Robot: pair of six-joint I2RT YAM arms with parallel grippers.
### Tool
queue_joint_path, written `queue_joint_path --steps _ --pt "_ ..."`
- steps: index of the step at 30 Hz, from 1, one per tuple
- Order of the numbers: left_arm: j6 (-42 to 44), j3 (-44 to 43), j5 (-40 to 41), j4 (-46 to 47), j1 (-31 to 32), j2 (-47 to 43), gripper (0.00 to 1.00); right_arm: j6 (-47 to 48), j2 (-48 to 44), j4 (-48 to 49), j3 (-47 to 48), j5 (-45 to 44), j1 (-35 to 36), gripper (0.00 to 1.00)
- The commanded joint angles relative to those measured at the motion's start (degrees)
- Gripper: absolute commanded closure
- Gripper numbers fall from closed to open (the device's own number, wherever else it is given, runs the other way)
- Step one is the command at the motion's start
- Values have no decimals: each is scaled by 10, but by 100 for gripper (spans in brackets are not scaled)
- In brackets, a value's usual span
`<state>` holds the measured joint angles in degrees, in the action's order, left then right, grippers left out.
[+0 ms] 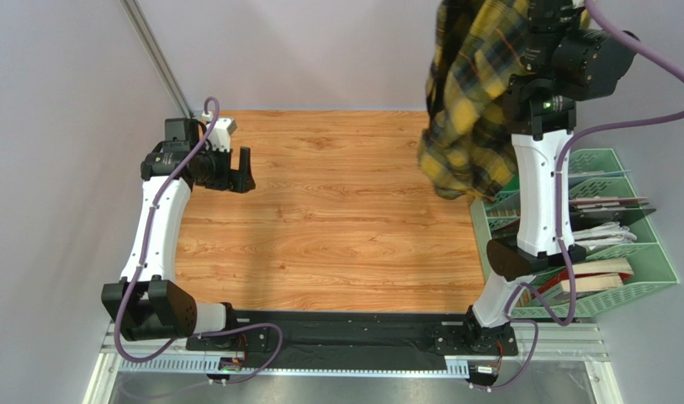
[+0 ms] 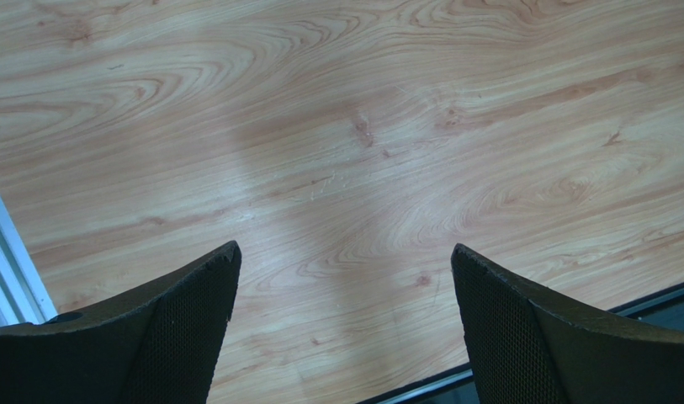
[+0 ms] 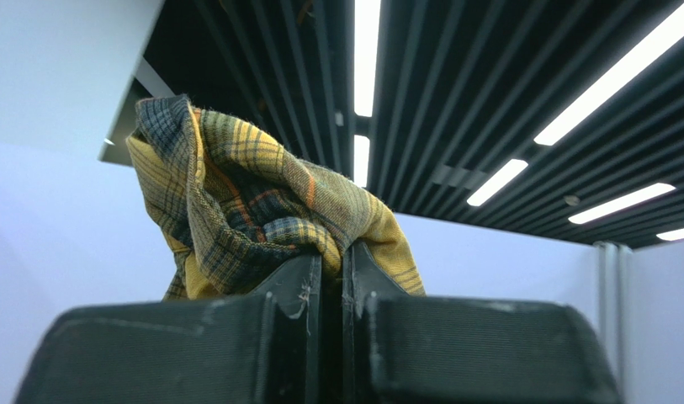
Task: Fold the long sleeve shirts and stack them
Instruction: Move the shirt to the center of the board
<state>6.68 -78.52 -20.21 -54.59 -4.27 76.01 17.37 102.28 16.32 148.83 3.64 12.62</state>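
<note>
Right hand (image 3: 331,259): pinching the yellow shirt (image 1: 471,109), high over the table (image 1: 320,236), right side.
Shirt: hangs long-way down.
Left hand (image 2: 345,252): spread, empty, far left.

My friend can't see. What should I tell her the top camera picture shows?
The right arm holds a yellow and black plaid shirt high in the air, dangling near the right edge of a wooden table. The left pincer hangs open and empty over the table's left side. A green tray sits off to the right.
</note>
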Motion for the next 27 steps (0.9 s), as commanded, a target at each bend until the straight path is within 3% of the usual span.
queue_joint_path --steps 1,5,10,13,15,16,17,20,21,22,23,24,26,27 --pt "-26 9 -23 5 -10 -23 1 40 5 94 29 45 91 100" --pt "-38 17 -41 5 -20 -31 1 134 36 133 69 94 178 100" --pt "-63 29 -97 10 -53 -38 1 207 42 152 52 127 267 100" --pt "-64 40 -126 14 -78 -46 1 202 50 145 49 100 273 100" --pt "-64 50 -142 19 -93 -55 1 165 41 113 18 9 273 100" --pt "-63 54 -158 21 -107 -56 1 142 4 63 -10 -33 266 100" --pt "-64 59 -165 21 -114 -59 1 116 -23 24 -112 -120 254 100" --pt "-24 68 -176 8 -130 -67 1 -38 -180 -86 -338 -140 150 97" --pt "16 71 -178 3 -132 -75 1 -83 -210 -121 -471 -134 90 81" --pt "38 72 -180 -2 -131 -80 1 -121 -237 -219 -525 -105 57 74" --pt "58 79 -180 -6 -131 -84 1 -135 -282 -259 -580 -101 31 65" --pt "96 82 -181 -10 -131 -94 1 -145 -300 -293 -689 -99 -20 47" --pt "140 90 -193 -20 -130 -99 1 -137 -342 -377 -767 -12 -71 31" --pt "191 89 -214 -43 -129 -96 1 -136 -351 -398 -794 6 -104 13"
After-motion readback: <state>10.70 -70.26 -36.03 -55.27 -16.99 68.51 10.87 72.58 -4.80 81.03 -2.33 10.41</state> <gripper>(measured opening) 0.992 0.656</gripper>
